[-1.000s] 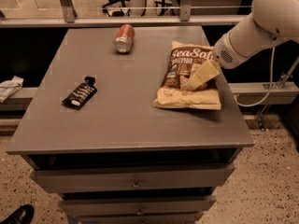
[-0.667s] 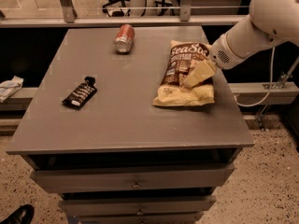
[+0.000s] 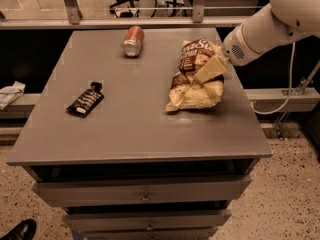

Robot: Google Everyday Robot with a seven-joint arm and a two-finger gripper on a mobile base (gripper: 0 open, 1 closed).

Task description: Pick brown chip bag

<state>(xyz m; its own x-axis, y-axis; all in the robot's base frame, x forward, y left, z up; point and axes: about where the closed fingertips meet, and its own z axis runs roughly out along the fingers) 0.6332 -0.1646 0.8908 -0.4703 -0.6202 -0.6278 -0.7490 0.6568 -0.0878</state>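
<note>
Gripping the brown chip bag (image 3: 192, 91), a crinkly pale-yellow foil pack with dark brown centre panel and white lettering, on the right half of the flat grey metal table (image 3: 135, 134). Pale two-finger gripper (image 3: 210, 70) planted on the bag's upper right part, by the look of it clamped onto a fold of foil.

Versus a second ago: bag narrower, right edge drawn in, surface bunched and buckled around the gripper; flat and spread before. Lower end resting on the table top, so not yet lifted. Reads as grasp made, lift pending. Risk: foil slipping free if the pinch holds only a loose fold.

White robot arm (image 3: 270, 29) reaching in from the right. Red soda can (image 3: 132, 40) on its side near the far edge, well apart from the bag. Small black snack wrapper (image 3: 86, 100) on the left half, same place as before.
</note>
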